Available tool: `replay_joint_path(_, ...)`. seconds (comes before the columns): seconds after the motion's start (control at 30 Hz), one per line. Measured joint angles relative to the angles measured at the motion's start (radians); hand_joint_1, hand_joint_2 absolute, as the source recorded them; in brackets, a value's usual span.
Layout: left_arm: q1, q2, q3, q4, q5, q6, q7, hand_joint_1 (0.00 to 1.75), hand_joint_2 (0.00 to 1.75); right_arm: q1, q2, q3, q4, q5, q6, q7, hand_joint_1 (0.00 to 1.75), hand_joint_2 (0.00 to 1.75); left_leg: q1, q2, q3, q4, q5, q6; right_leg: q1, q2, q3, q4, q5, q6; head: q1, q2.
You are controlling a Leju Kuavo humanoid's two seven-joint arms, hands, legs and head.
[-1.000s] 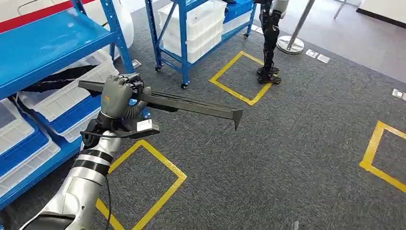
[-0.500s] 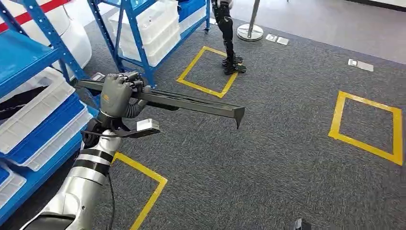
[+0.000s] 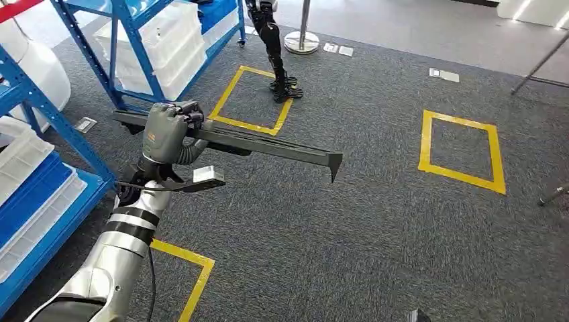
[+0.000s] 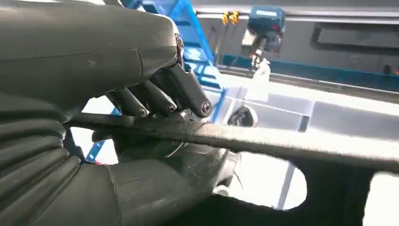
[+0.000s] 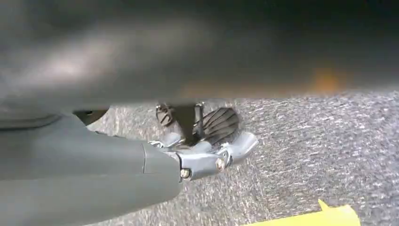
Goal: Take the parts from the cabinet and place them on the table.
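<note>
My left hand grips a long black bar-shaped part near one end. The part sticks out level to the right, above the grey carpet, and ends in a small downward hook. In the left wrist view the dark fingers wrap over the flat black part and the thumb lies under it. The right wrist view has my right hand hanging over the carpet, blurred; how its fingers lie is unclear.
Blue shelf racks with white bins stand at the back left, and another blue rack is close on my left. Yellow tape squares mark the carpet. Another robot's legs and a pole base stand far ahead.
The whole scene has slid left, so my view has turned to the right, away from the racks. My left hand keeps the same hold on the black part.
</note>
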Motion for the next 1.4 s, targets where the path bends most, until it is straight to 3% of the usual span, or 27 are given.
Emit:
replay_joint_path(0.07,0.0,0.0,0.0,0.0,0.0,0.0,0.0,1.75,1.75,0.002,0.002,0.0,0.0,0.0,0.0,0.0,0.0,0.0,-0.001,0.026,0.0,0.0,-0.002,0.0,-0.006,-0.004,-0.035,0.062,-0.01,0.009,0.0,0.0)
replay_joint_path(0.1,0.0,0.0,0.0,0.0,0.0,0.0,0.0,1.75,1.75,0.002,0.002,0.0,0.0,0.0,0.0,0.0,0.0,0.0,-0.001,0.039,0.001,0.0,-0.004,-0.001,-0.009,-0.007,-0.01,0.011,0.012,0.02,0.0,0.0)
replay_joint_path(0.17,-0.001,-0.002,0.0,0.0,0.0,0.0,0.0,1.75,1.75,0.001,0.0,0.0,0.0,0.0,0.0,0.0,0.0,0.0,0.0,0.062,0.005,0.0,-0.008,-0.008,-0.011,-0.041,0.101,-0.182,0.074,0.038,0.0,0.0)
replay_joint_path(0.2,-0.003,-0.002,0.0,0.0,0.0,0.0,0.0,1.75,1.75,-0.001,0.002,0.0,-0.001,0.0,0.0,0.0,0.0,0.0,-0.005,0.069,0.009,0.0,-0.012,-0.013,-0.007,-0.099,0.139,-0.253,0.082,0.033,0.002,0.0)
replay_joint_path(0.23,-0.005,-0.002,0.0,-0.001,0.0,0.0,0.0,1.75,1.75,-0.004,0.003,0.0,-0.002,0.0,0.0,-0.001,0.0,0.0,-0.013,0.079,0.008,-0.001,-0.018,-0.022,0.007,-0.106,0.144,-0.249,0.087,0.026,0.002,0.0)
replay_joint_path(0.37,-0.007,-0.005,-0.002,-0.001,0.001,0.0,0.0,1.75,1.75,0.0,-0.001,-0.002,-0.002,0.0,0.0,-0.002,0.0,0.0,-0.009,0.116,0.029,-0.012,-0.031,-0.045,0.008,-0.045,0.148,-0.255,0.089,-0.009,-0.003,0.0)
replay_joint_path(0.4,-0.007,-0.004,-0.002,-0.001,0.001,0.0,0.0,1.75,1.75,0.002,-0.001,-0.003,-0.002,0.0,0.0,-0.003,0.0,0.0,-0.002,0.076,0.022,0.006,-0.044,-0.048,-0.007,-0.033,0.152,-0.257,0.089,-0.016,-0.009,0.0)
replay_joint_path(0.43,-0.007,-0.004,-0.002,-0.001,0.003,0.0,0.0,1.75,1.75,0.002,-0.002,-0.003,-0.002,0.0,0.0,-0.003,0.0,0.0,-0.002,0.031,0.0,0.06,-0.078,-0.044,-0.006,-0.024,0.155,-0.257,0.087,-0.028,-0.016,0.0)
replay_joint_path(0.47,-0.006,-0.004,-0.002,-0.001,0.003,0.0,0.0,1.75,1.75,-0.002,-0.003,-0.005,-0.002,0.0,0.0,-0.003,0.0,0.0,-0.004,0.005,-0.04,0.142,-0.117,-0.043,-0.005,-0.013,0.156,-0.257,0.086,-0.036,-0.016,0.0)
replay_joint_path(0.53,0.0,-0.003,-0.002,0.001,0.003,0.0,0.0,1.75,1.75,-0.004,-0.003,-0.006,-0.002,-0.001,0.0,-0.003,0.0,0.0,-0.004,-0.01,-0.125,0.293,-0.173,-0.042,0.001,0.018,0.157,-0.257,0.084,-0.039,-0.017,0.0)
replay_joint_path(0.6,0.006,-0.003,-0.002,0.001,0.004,0.0,0.0,1.75,1.75,0.002,-0.003,-0.007,-0.002,-0.001,0.0,-0.004,0.0,0.0,-0.004,-0.011,-0.144,0.292,-0.138,-0.035,0.004,0.05,0.159,-0.256,0.084,-0.039,-0.017,0.0)
replay_joint_path(0.67,0.005,-0.002,-0.002,0.0,0.007,0.0,0.0,1.75,1.75,0.005,-0.003,-0.008,-0.002,-0.001,0.0,-0.005,0.0,0.0,-0.004,-0.022,-0.082,0.139,-0.036,-0.026,0.005,0.082,0.164,-0.256,0.084,-0.039,-0.018,0.0)
replay_joint_path(0.7,0.004,-0.002,-0.002,0.0,0.009,0.0,0.0,1.75,1.75,0.006,-0.003,-0.008,-0.002,-0.001,0.0,-0.005,0.0,0.0,-0.003,-0.056,-0.044,0.054,0.01,-0.021,0.003,0.095,0.166,-0.255,0.083,-0.038,-0.018,0.0)
replay_joint_path(0.73,0.003,-0.002,-0.002,0.0,0.01,0.0,0.0,1.75,1.75,0.004,-0.001,-0.008,-0.002,-0.001,0.0,-0.006,0.0,0.0,0.0,-0.098,-0.026,0.012,0.009,-0.017,0.011,0.106,0.162,-0.251,0.081,-0.033,-0.015,0.0)
replay_joint_path(0.77,0.002,-0.002,-0.002,0.0,0.011,0.0,0.0,1.75,1.75,0.003,-0.002,-0.008,-0.002,-0.001,0.0,-0.006,0.0,0.0,0.0,-0.085,-0.022,0.001,0.006,-0.023,0.007,0.112,0.156,-0.251,0.082,-0.028,-0.015,0.0)
replay_joint_path(0.87,0.0,-0.007,-0.005,0.0,0.01,0.0,0.0,1.75,1.75,0.014,-0.006,-0.009,-0.002,-0.001,0.0,-0.007,0.0,0.0,-0.011,-0.056,-0.008,-0.008,0.012,-0.009,-0.002,0.147,0.149,-0.261,0.091,-0.005,-0.018,0.0)
replay_joint_path(0.93,-0.001,-0.01,-0.005,-0.002,0.011,0.0,0.0,1.75,1.75,0.017,-0.005,-0.009,-0.002,-0.001,0.0,-0.008,0.0,0.0,-0.007,-0.035,0.008,-0.028,0.021,0.004,0.006,0.044,0.12,-0.21,0.066,-0.005,-0.014,0.0)
replay_joint_path(0.97,-0.003,-0.011,-0.006,-0.002,0.011,0.0,0.0,1.75,1.75,0.014,-0.005,-0.01,-0.002,-0.001,0.0,-0.008,0.0,0.0,-0.008,-0.023,0.009,-0.028,0.021,0.004,0.005,0.017,0.085,-0.144,0.039,-0.006,-0.014,0.0)
replay_joint_path(1.03,-0.001,-0.011,-0.006,-0.002,0.011,0.0,0.0,1.75,1.75,0.009,-0.005,-0.011,-0.002,-0.001,0.0,-0.008,0.0,0.0,-0.01,0.007,0.009,-0.028,0.017,0.007,-0.001,0.002,-0.006,0.018,-0.013,-0.005,-0.014,0.0)
replay_joint_path(1.07,0.0,-0.011,-0.006,-0.002,0.011,0.0,0.0,1.75,1.75,0.01,-0.005,-0.011,-0.002,-0.001,0.0,-0.008,0.0,0.0,-0.01,0.019,0.009,-0.028,0.015,0.008,-0.005,0.0,-0.028,0.056,-0.018,0.002,-0.013,0.0)
replay_joint_path(1.1,0.001,-0.011,-0.008,-0.002,0.011,0.0,0.0,1.75,1.75,0.012,-0.005,-0.011,-0.002,-0.001,0.001,-0.008,0.0,0.0,-0.009,0.032,0.01,-0.028,0.013,0.005,-0.011,-0.003,-0.024,0.04,-0.005,0.013,-0.013,0.0)
replay_joint_path(1.17,0.0,-0.011,-0.008,-0.002,0.011,0.0,0.0,1.75,1.75,0.012,-0.006,-0.013,-0.002,-0.001,0.001,-0.008,0.0,0.0,-0.008,0.055,0.015,-0.028,0.007,-0.003,-0.022,-0.022,0.058,-0.115,0.055,0.04,-0.013,0.0)
replay_joint_path(1.2,0.0,-0.011,-0.009,-0.002,0.013,0.0,0.0,1.75,1.75,0.011,-0.007,-0.014,-0.002,-0.001,0.001,-0.008,0.0,0.0,-0.006,0.064,0.019,-0.027,0.003,-0.01,-0.024,-0.053,0.112,-0.21,0.084,0.049,-0.013,0.0)
replay_joint_path(1.23,-0.002,-0.011,-0.009,-0.002,0.014,0.0,0.0,1.75,1.75,0.007,-0.005,-0.014,-0.003,0.0,0.001,-0.008,0.0,0.0,-0.015,0.075,0.019,-0.027,-0.004,-0.019,-0.017,-0.099,0.144,-0.259,0.088,0.047,-0.013,0.0)
replay_joint_path(1.3,-0.005,-0.011,-0.009,-0.002,0.017,0.0,0.0,1.75,1.75,0.006,-0.005,-0.015,-0.003,0.0,0.002,-0.008,0.0,0.0,-0.019,0.094,0.029,-0.029,-0.013,-0.031,-0.006,-0.069,0.145,-0.262,0.091,0.019,-0.022,0.0)
replay_joint_path(1.37,-0.005,-0.016,-0.011,-0.002,0.013,0.0,0.0,1.75,1.75,0.006,-0.008,-0.016,-0.003,0.002,0.002,-0.008,0.0,0.0,-0.016,0.116,0.043,-0.037,-0.017,-0.038,-0.002,-0.044,0.145,-0.259,0.087,0.005,-0.023,0.0)
replay_joint_path(1.4,-0.006,-0.016,-0.01,-0.003,0.011,0.0,0.0,1.75,1.75,0.007,-0.011,-0.017,-0.003,0.003,0.001,-0.007,0.0,0.0,-0.008,0.105,0.043,-0.033,-0.028,-0.048,-0.016,-0.031,0.152,-0.263,0.088,-0.005,-0.025,0.0)
